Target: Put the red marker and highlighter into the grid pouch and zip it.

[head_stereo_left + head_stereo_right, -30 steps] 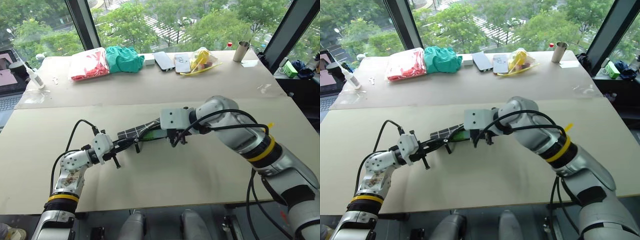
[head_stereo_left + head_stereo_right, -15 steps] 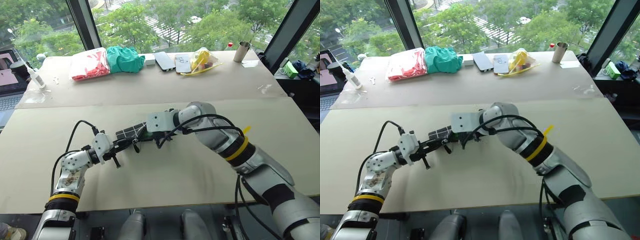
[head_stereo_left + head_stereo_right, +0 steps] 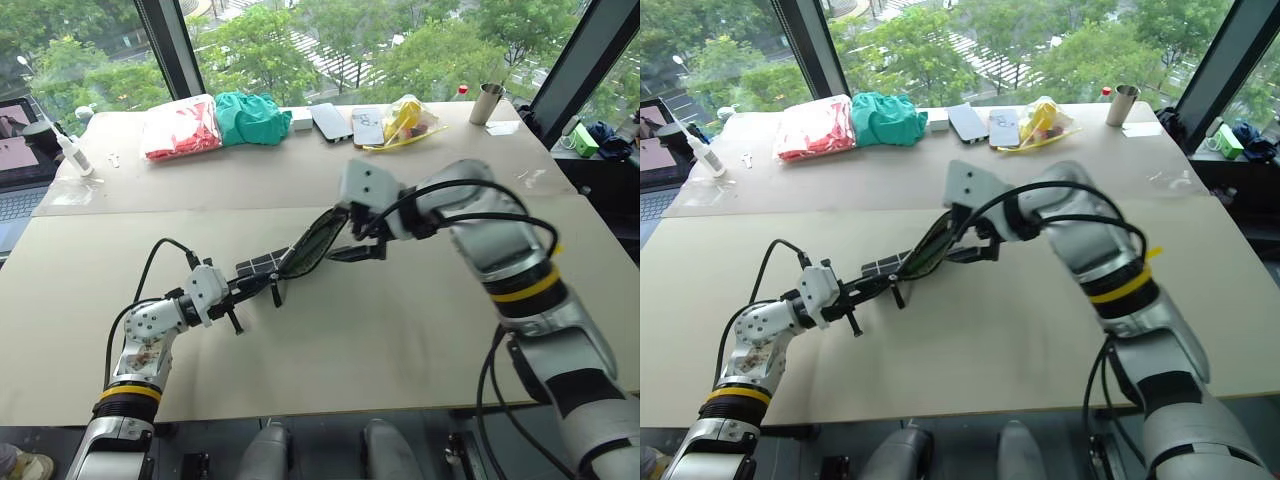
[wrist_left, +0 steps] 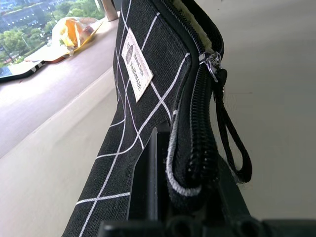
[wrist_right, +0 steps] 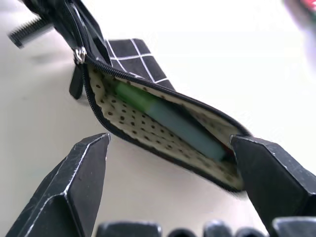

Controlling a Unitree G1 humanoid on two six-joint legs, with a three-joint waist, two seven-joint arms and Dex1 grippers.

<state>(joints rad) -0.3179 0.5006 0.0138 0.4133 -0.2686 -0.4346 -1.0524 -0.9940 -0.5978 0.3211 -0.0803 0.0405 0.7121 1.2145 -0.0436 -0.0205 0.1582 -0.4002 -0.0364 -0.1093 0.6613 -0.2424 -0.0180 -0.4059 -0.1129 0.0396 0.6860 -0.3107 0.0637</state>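
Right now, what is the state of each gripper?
Left gripper: shut on the grid pouch.
Right gripper: open, holding nothing.

Red marker (image 5: 228, 149): just a red sliver past the highlighter (image 5: 168, 120), rest buried in the grid pouch (image 5: 163, 143) lining. Highlighter's far end sits behind the right finger (image 5: 276, 182), blurred. Pouch's lower end is cut off by the left wrist view's edge. Label (image 4: 137, 64) print mostly too small to read. Laptop (image 3: 15, 160) cropped at frame edge.

Bright daylight from windows (image 3: 300, 40) behind; soft shadows on table (image 3: 400, 330); wrist views blurred at near edges
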